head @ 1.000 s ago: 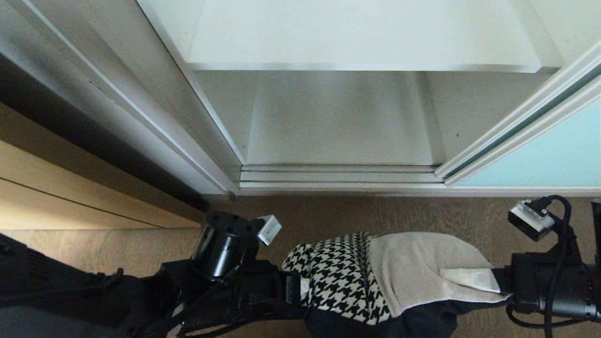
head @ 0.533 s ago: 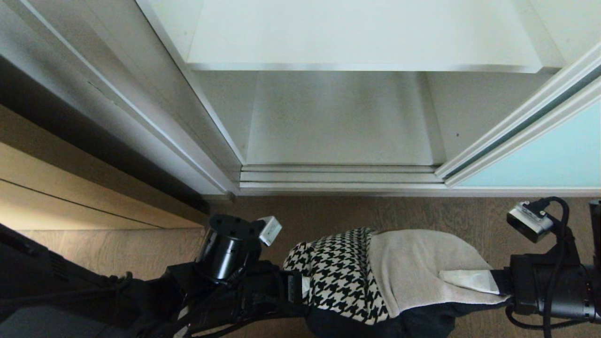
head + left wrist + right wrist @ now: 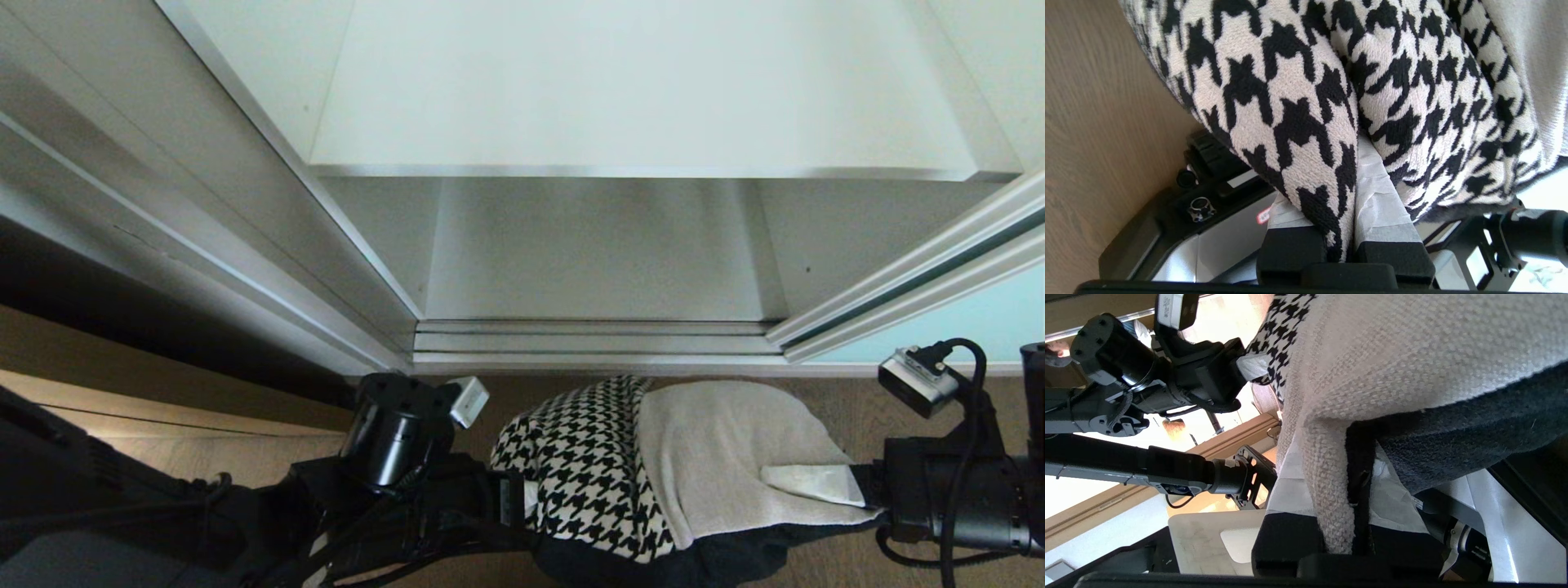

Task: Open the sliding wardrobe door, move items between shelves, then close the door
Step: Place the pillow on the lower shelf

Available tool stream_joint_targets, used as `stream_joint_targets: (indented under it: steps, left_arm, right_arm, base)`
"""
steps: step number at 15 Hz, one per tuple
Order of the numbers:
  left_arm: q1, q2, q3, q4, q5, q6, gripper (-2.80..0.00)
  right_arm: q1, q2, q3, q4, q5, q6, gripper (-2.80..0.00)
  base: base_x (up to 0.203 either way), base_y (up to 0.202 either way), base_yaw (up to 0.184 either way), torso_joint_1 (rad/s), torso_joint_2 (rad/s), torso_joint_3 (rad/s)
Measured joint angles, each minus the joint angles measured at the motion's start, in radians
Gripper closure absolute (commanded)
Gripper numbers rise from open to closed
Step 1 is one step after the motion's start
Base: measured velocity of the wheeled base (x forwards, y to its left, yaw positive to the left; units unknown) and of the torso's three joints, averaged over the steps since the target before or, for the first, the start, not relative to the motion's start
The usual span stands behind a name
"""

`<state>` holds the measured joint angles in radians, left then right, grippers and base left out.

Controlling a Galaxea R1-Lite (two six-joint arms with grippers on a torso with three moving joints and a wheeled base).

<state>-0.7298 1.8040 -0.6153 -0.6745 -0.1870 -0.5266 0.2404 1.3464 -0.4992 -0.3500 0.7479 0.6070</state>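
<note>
Between my two grippers the cushion hangs above the floor, just short of the wardrobe's lower shelf. Its long axis runs from one gripper across to the other. The left gripper is pressed together on the houndstooth edge; the right gripper pinches the cream corner. I see the sliding wardrobe door only as a slice beyond my right gripper, cut off by the frame. The cushion's underside is dark and hard to make out. The upper shelf sits farther in.
</note>
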Motion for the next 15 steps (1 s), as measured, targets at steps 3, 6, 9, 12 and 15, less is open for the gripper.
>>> stream_joint_targets:
  steps: [3, 6, 9, 12, 15]
  left_arm:
    - [-0.006, -0.012, 0.005, -0.016, 0.056, 0.022, 0.0]
    - [-0.008, 0.005, -0.033, -0.032, 0.09, 0.027, 0.0]
    - [-0.004, 0.05, -0.097, -0.056, 0.16, 0.026, 0.0]
    - [0.001, 0.076, -0.146, -0.076, 0.165, 0.026, 0.0]
    - [0.015, 0.116, -0.219, -0.08, 0.207, 0.035, 0.0]
  right_arm:
    - [0.0, 0.015, -0.003, -0.007, 0.0, 0.0, 0.0]
    - [0.0, 0.058, -0.024, -0.073, -0.004, -0.001, 0.0]
    - [0.0, 0.14, -0.083, -0.117, -0.051, -0.003, 0.0]
    - [0.0, 0.218, -0.176, -0.159, -0.104, -0.005, 0.0]
    - [-0.001, 0.262, -0.268, -0.161, -0.108, -0.003, 0.0]
  base:
    - [0.0, 0.0, 0.0, 0.0, 0.0, 0.0]
    - [0.0, 0.0, 0.0, 0.0, 0.0, 0.0]
    - [0.0, 0.0, 0.0, 0.0, 0.0, 0.0]
    - [0.0, 0.0, 0.0, 0.0, 0.0, 0.0]
    - [0.0, 0.0, 0.0, 0.0, 0.0, 0.0]
